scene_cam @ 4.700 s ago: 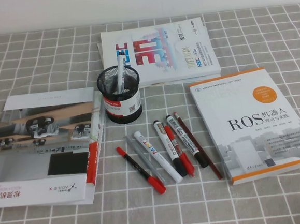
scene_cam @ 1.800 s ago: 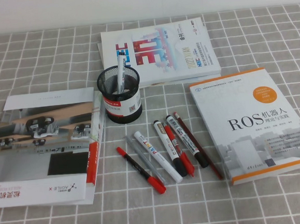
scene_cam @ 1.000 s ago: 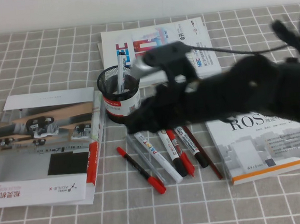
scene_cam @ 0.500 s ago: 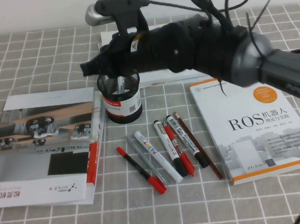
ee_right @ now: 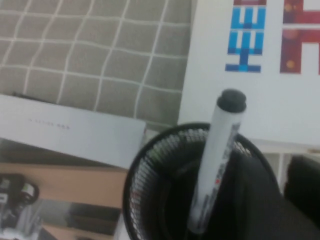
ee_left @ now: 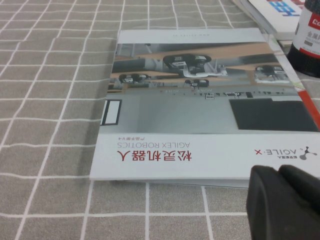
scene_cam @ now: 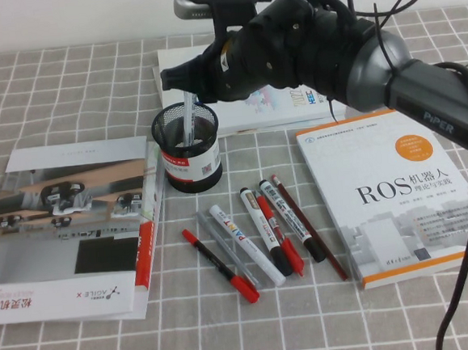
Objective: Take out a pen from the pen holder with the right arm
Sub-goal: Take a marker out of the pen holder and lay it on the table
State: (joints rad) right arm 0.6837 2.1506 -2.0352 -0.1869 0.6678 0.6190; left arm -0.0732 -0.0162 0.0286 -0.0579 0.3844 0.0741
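High view, worktop [scene_cam: 48, 84] under grey checked cloth, contents running left to right.

- Left gripper [ee_left: 279, 175]: showing only in the left wrist view. It is hanging low over the cloth, just off the near edge of the AgileX brochure [scene_cam: 76, 228]. Its fingers are pressing together and holding nothing.
- AgileX brochure: lying flat, well to the left of the right gripper's fingers.
- Pen holder [scene_cam: 188, 158]: a black mesh cup with a red and white label, standing upright directly beneath the right gripper's fingers.
- Pen [scene_cam: 187, 118]: white barrel, black cap. It is leaning inside the pen holder, with its cap rising just under the fingertips.
- Right gripper [scene_cam: 179, 76]: hovering over the pen holder's rim. In the right wrist view its fingers [ee_right: 250, 200] are standing a narrow gap apart. The pen is running beside one finger, not between the two. Contact cannot be told.
- Loose pens [scene_cam: 263, 237]: seven, lying in a row on the cloth, nearer the camera than the fingers.
- Magazine [scene_cam: 249, 113]: lying flat behind the pen holder, partly under the right arm.
- ROS book [scene_cam: 398, 194]: lying flat, well right of the fingers.
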